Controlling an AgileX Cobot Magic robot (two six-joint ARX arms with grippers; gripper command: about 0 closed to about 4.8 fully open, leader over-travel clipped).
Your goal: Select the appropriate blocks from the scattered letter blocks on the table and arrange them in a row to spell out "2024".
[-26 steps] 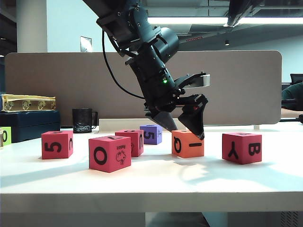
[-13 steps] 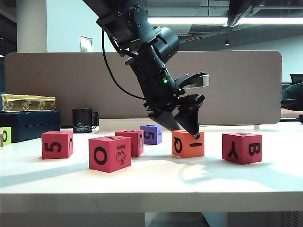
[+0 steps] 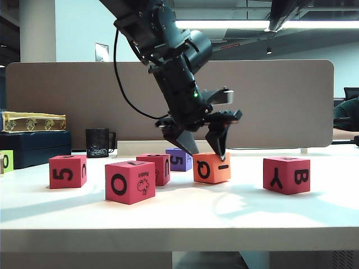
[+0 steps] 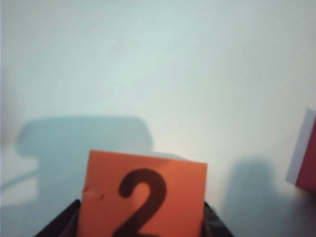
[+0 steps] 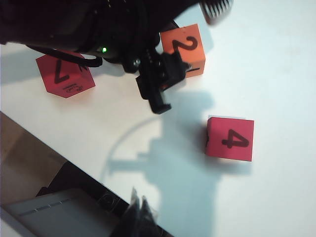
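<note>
I have the left gripper (image 3: pixel 203 150) over the middle of the table (image 3: pixel 179 216), and its two dark fingers (image 3: pixel 217 143) are closed partway down over the orange block (image 3: pixel 212 167), one on each side, gripping it. The block sits directly between the fingertips, not off to either side, so any coming lift or slide turns on that squeeze holding across its opposite faces. It looks slightly tilted in the exterior view; I cannot tell whether it has left the tabletop.

From the left wrist view the orange block (image 4: pixel 143 195) shows a bold black 2 on its top face, with the dark jaws flanking its lower corners. Its front faces carry a Q and a dash.

The right gripper (image 5: pixel 139 215) hangs well apart from the work, high above the near edge; only its dark tips show at the frame edge, pressed together with nothing between them. Below it I see a red block with a 4 (image 5: pixel 229 138) on top, lying apart to the right of the orange one. I judge the left arm is the one placed to carry on.
</note>
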